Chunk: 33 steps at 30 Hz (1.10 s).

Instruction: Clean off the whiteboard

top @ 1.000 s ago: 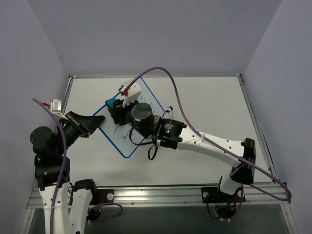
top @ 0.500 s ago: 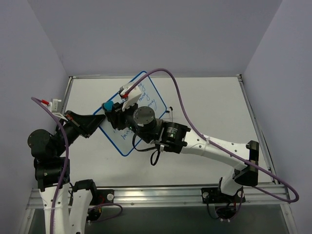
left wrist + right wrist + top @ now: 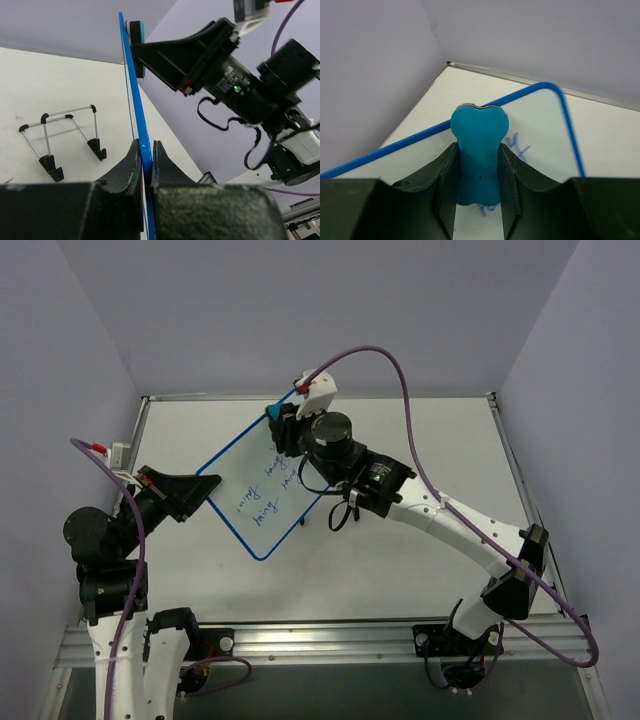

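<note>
Whiteboard point(image 3: 262, 478), a small flat rectangular white board in a thin blue rounded-corner frame, is sitting left of centre in the overhead view, raised off the white table point(image 3: 430, 440) and tilted, writing face upward. Left gripper point(image 3: 205, 490) is pinching the board's lower left edge. In the left wrist view its fingers point(image 3: 134, 152) are closed tight on the blue frame, with only the rim between them. Judgement: this grip is acting as a brace, so the whiteboard is not sliding or swinging under wiping pressure. Thin silver wire stand point(image 3: 98, 148) is standing bare on the table at the left of that view, apart from the board, so it is giving no support. Right gripper point(image 3: 281, 422) is clamping a small teal bone-shaped eraser block point(image 3: 479, 135), jaws narrowed onto its waist, and is pressing it against the board's upper corner, at top centre of the overhead view. Judgement: the eraser is being held end-on so that its flat face is meeting the surface squarely. Rows of blue handwriting point(image 3: 258, 502) are showing across the middle and lower part of the face, below the eraser, so the wiping is looking far from finished. A few strokes are also showing right beside the eraser in the right wrist view.
</note>
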Each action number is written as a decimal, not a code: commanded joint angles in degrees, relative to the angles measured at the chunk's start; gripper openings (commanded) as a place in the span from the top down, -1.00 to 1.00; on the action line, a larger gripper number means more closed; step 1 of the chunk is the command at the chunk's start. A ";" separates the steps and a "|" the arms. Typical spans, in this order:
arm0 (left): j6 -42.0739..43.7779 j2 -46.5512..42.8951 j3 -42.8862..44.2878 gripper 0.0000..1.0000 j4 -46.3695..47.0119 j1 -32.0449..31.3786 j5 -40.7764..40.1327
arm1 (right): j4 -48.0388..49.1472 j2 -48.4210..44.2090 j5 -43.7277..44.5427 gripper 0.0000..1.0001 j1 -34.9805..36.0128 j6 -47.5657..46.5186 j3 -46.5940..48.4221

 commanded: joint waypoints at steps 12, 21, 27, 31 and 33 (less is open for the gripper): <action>-3.13 -3.30 5.23 0.95 17.20 -3.31 12.48 | -8.08 3.06 -11.49 1.00 2.23 -3.04 -1.29; -2.86 -3.65 4.80 0.95 17.02 -3.49 12.92 | -6.76 0.60 -20.22 1.00 1.99 -2.34 -1.90; -6.19 -4.00 4.36 0.95 20.18 -3.49 13.53 | -5.27 -1.33 -16.00 1.00 -5.30 -5.41 -3.84; -9.28 -3.82 4.35 0.95 24.04 -3.84 14.41 | -3.34 -1.16 -15.47 1.00 -10.75 -6.82 -4.45; -9.54 -3.74 4.88 0.95 23.96 -3.93 14.68 | -2.72 -0.90 -17.74 1.00 -14.52 -6.56 -4.46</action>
